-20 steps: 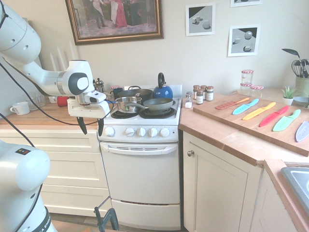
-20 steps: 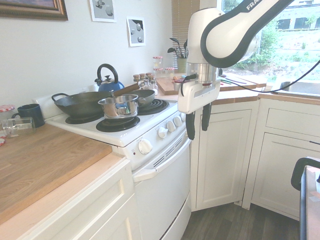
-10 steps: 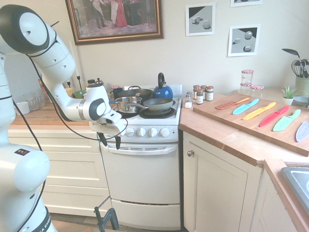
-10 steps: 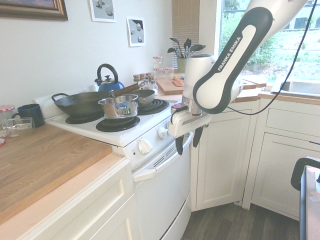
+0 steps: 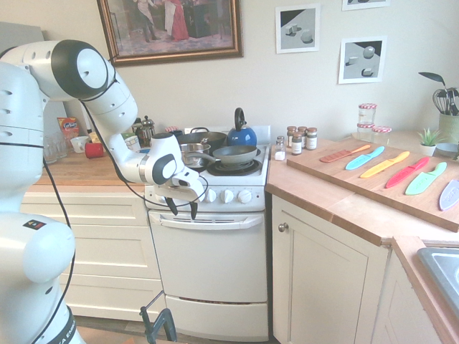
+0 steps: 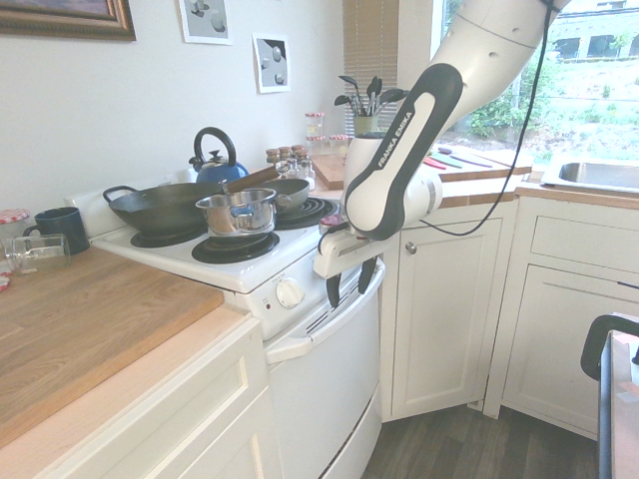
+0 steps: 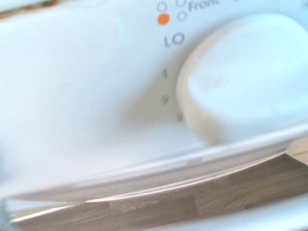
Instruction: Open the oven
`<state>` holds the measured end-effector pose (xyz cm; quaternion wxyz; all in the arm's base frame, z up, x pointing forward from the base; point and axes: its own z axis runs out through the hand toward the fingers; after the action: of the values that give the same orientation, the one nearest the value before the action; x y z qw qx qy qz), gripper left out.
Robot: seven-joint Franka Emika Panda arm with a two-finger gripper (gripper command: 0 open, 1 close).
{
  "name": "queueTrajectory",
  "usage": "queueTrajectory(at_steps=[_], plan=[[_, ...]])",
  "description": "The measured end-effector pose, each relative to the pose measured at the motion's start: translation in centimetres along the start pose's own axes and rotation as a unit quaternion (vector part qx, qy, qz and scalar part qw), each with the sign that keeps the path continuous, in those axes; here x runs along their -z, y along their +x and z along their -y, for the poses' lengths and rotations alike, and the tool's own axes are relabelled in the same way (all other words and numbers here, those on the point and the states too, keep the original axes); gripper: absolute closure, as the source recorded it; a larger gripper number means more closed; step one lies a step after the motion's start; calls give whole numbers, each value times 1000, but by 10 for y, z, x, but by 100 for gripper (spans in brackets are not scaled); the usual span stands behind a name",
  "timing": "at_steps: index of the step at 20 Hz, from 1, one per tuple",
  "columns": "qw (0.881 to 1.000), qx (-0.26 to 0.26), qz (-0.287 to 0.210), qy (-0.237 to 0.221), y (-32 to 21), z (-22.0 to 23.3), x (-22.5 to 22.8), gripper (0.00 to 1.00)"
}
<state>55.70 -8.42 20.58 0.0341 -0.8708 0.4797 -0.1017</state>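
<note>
Held pincer (image 5: 183,209) spread near the oven (image 5: 215,261) handle (image 5: 233,224), left of centre; had pan (image 5: 235,155) and kettle (image 5: 242,139) above; partly covered control panel (image 6: 291,288); showed knob (image 7: 255,82) blurred, cut off.

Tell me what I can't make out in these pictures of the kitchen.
- Knob markings, wrist view: blurred, some partly cut off by the top edge.
- Oven interior, both exterior views: hidden by its closed door.
- Sink, first exterior view: cut off by the right edge.
- Large painting, second exterior view: mostly beyond the top-left corner.
</note>
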Motion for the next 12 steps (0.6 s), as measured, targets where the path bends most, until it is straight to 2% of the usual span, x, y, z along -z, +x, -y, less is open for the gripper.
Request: queueTrajectory(at_steps=[2,12], plan=[[1000,2,4,-4,8,2,-16,0],[1000,27,5,0,12,3,-28,0]])
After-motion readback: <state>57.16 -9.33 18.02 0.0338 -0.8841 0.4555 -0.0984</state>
